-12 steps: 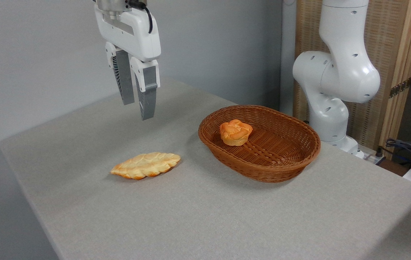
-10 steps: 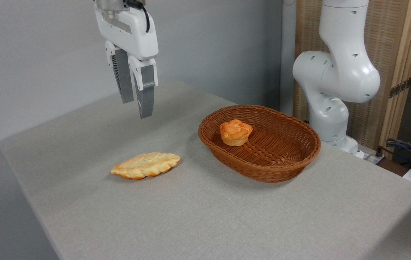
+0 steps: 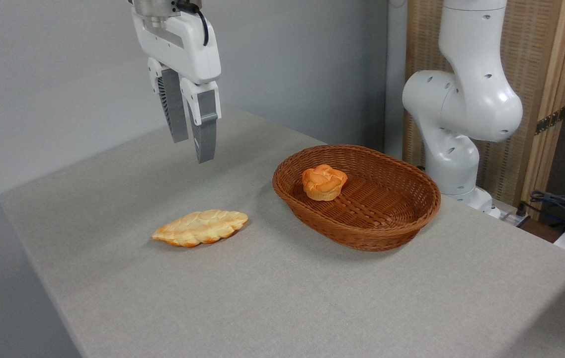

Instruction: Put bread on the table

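Far left on the counter [image 3: 282, 298], at about eight o'clock from the basket, lies the flat leaf-shaped bread [image 3: 200, 227], which is not my concern. Above and behind it, toward its twelve o'clock, my tool [image 3: 193, 150] hangs in the air well clear of the counter, pointing down. Its two fingers stand fully open with a wide gap between them, and they grasp nothing.

Moving right, the wicker basket [image 3: 386, 228] sits near the middle of the counter, and the bread [image 3: 324, 182], the small round knotted bun, rests inside it against the left part of the basket floor, just within the far-left rim. It is upright, and nothing touches it but the basket.

So I judge the task barely begun: I am in the approach, with the bun not yet lifted. My next move calls for carrying the tool toward four o'clock until it is over the bun, keeping the fingers wider than the bun, and coming down inside the rim without catching the wicker wall beside it.
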### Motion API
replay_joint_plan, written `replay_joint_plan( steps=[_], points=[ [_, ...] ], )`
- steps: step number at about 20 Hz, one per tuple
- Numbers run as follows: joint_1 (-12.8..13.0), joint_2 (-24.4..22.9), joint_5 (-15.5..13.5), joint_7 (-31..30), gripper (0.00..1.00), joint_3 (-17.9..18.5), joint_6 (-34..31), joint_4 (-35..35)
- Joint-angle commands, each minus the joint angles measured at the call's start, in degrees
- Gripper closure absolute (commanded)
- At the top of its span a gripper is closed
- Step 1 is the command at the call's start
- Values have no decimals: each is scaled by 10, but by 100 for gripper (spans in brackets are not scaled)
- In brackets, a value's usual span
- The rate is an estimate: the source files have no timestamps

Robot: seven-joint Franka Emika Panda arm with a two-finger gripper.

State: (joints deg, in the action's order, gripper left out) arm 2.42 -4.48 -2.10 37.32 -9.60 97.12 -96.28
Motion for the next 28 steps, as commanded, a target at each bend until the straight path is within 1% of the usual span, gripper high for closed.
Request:
replay_joint_plan(
  steps=[1, 11, 19, 21, 22, 24, 26, 28],
  points=[
    [1, 5, -4, -11, 0, -2, -23, 16],
    [1, 4, -3, -10, 0, -3, -23, 15],
    [2, -5, -11, -5, 0, -4, -23, -12],
    [7, -21, -12, -5, 0, -5, -38, -36],
    [16, -32, -12, -6, 0, -4, -43, -54],
    [24, -62, -12, -5, 0, -4, -45, -105],
    [38, -91, -11, -5, 0, -3, -50, -156],
    [43, -108, -11, -4, 0, -3, -55, -197]
  ],
)
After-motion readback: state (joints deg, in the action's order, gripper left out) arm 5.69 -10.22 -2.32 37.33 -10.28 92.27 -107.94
